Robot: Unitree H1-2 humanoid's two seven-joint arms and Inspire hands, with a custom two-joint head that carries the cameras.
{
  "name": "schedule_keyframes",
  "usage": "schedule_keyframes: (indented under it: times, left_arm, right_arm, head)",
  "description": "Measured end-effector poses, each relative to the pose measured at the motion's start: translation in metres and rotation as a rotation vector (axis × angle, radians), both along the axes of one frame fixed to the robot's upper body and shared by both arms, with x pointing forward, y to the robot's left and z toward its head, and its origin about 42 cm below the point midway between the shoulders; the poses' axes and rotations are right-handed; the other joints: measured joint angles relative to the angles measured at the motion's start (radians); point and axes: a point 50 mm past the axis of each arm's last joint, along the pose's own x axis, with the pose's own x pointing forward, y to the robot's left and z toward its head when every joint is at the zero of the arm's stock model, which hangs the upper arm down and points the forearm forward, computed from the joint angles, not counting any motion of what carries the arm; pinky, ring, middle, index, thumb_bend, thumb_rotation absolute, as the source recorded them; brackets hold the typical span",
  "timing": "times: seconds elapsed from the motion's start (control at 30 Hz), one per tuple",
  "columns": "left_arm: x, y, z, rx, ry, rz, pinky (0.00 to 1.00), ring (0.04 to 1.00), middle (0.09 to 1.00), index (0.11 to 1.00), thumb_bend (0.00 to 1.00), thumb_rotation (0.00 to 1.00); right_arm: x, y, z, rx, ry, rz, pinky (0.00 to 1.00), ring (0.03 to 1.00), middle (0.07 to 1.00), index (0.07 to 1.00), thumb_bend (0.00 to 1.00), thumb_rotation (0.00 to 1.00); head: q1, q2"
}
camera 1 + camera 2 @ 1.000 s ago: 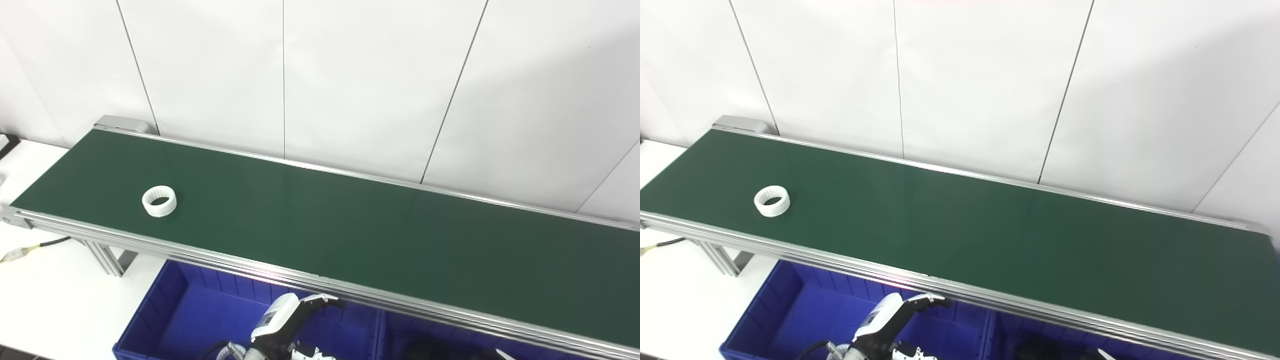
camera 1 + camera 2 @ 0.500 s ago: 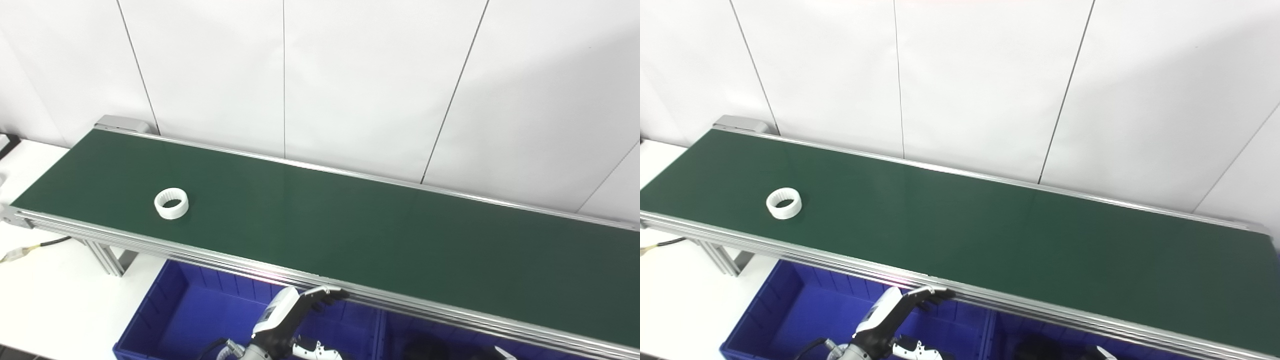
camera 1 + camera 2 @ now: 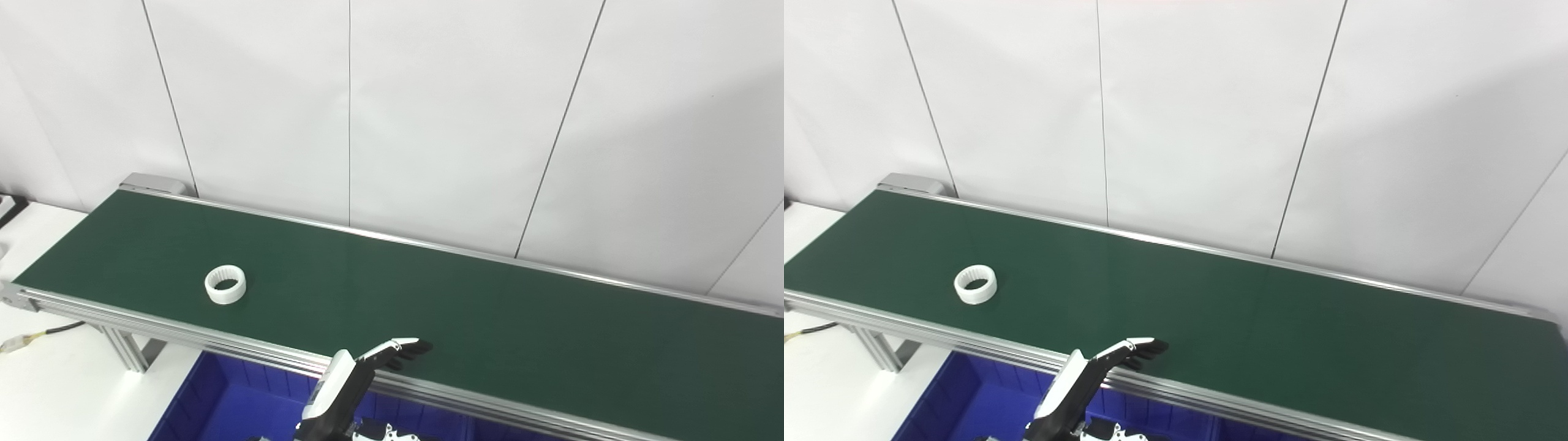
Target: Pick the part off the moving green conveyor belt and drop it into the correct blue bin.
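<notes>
The white ring part (image 3: 225,285) lies flat on the green conveyor belt (image 3: 490,318) toward its left end, nearer the front rail than the back, clear of any hand. The left hand (image 3: 358,373) reaches up from the bottom edge with its dark-tipped fingers (image 3: 411,348) extended side by side over the front rail, tips just over the belt's near edge; the fingers are stretched out, holding nothing, and the thumb cannot be clearly made out. The hand stands well to the right of the part, not touching it. The right hand is not in view. A blue bin (image 3: 233,407) sits below the rail on the white bench (image 3: 55,380); two compartments are partly visible, but the correct one cannot be determined here. Assessment: the step in hand is the approach, with the hand positioned to intercept. The next move appears to call for timing the closure on the ring's rim as the belt brings it within reach, with risk of knocking the light ring askew
</notes>
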Motion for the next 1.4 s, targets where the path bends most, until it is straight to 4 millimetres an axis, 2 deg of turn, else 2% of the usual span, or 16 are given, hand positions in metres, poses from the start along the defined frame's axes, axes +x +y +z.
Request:
schedule_keyframes:
  times: [0.2, 0.27, 0.3, 0.53, 0.6, 0.63, 0.7, 0.73, 0.87, 1.23, 1.4]
  left_arm:
    - [0.016, -0.004, 0.009, 0.047, -0.05, 0.0, 0.67, 0.746, 0.785, 0.78, 0.92, 0.37]
    - [0.021, -0.003, 0.008, 0.075, -0.056, 0.01, 0.7, 0.761, 0.79, 0.783, 0.91, 0.36]
    - [0.023, -0.002, 0.007, 0.094, -0.055, 0.017, 0.74, 0.779, 0.796, 0.787, 0.91, 0.37]
    - [0.035, 0.009, 0.005, 0.174, -0.037, 0.103, 0.75, 0.792, 0.822, 0.798, 0.87, 0.4]
    - [0.041, 0.011, 0.004, 0.197, -0.029, 0.117, 0.78, 0.803, 0.829, 0.802, 0.87, 0.41]
    - [0.042, 0.012, 0.004, 0.213, -0.027, 0.126, 0.83, 0.815, 0.83, 0.803, 0.87, 0.42]
    - [0.046, 0.014, 0.005, 0.242, -0.028, 0.149, 0.86, 0.82, 0.828, 0.802, 0.87, 0.42]
    - [0.048, 0.015, 0.006, 0.258, -0.035, 0.165, 0.91, 0.821, 0.826, 0.801, 0.86, 0.43]
    - [0.058, 0.021, 0.003, 0.293, -0.036, 0.197, 0.95, 0.837, 0.841, 0.806, 0.84, 0.43]
    - [0.088, 0.042, -0.001, 0.418, -0.035, 0.271, 0.95, 0.887, 0.885, 0.841, 0.85, 0.52]
    - [0.104, 0.046, -0.001, 0.459, -0.042, 0.322, 1.0, 0.892, 0.887, 0.851, 0.85, 0.55]
  right_arm:
    - [0.001, -0.001, -0.002, -0.002, 0.004, -0.001, 0.61, 0.639, 0.65, 0.806, 0.77, 0.09]
    - [0.002, -0.001, -0.002, -0.002, 0.001, -0.003, 0.6, 0.635, 0.648, 0.803, 0.78, 0.09]
    - [0.002, -0.001, -0.002, -0.003, -0.001, -0.006, 0.6, 0.634, 0.648, 0.803, 0.78, 0.08]
    - [0.005, -0.002, -0.006, -0.004, 0.0, -0.013, 0.6, 0.634, 0.645, 0.804, 0.78, 0.08]
    - [0.006, -0.002, -0.006, -0.005, -0.002, -0.013, 0.59, 0.636, 0.646, 0.805, 0.78, 0.09]
    - [0.007, -0.002, -0.006, -0.005, -0.004, -0.012, 0.6, 0.638, 0.649, 0.806, 0.77, 0.1]
    - [0.007, -0.002, -0.005, -0.006, -0.007, -0.013, 0.6, 0.639, 0.65, 0.806, 0.77, 0.1]
    - [0.007, -0.002, -0.005, -0.006, -0.006, -0.012, 0.59, 0.637, 0.65, 0.807, 0.78, 0.09]
    - [0.008, -0.001, -0.005, -0.006, -0.006, -0.008, 0.59, 0.631, 0.646, 0.804, 0.79, 0.07]
    - [0.008, 0.0, -0.005, -0.005, -0.007, -0.004, 0.58, 0.633, 0.651, 0.804, 0.79, 0.07]
    - [0.009, 0.0, -0.005, -0.005, -0.009, -0.002, 0.57, 0.629, 0.652, 0.805, 0.79, 0.08]
  head:
    - [0.006, -0.003]
    - [0.006, -0.003]
    - [0.006, -0.003]
    - [0.011, -0.009]
    - [0.011, -0.009]
    - [0.009, -0.009]
    - [0.008, -0.009]
    - [0.008, -0.009]
    - [0.006, -0.011]
    - [0.002, -0.015]
    - [0.003, -0.018]
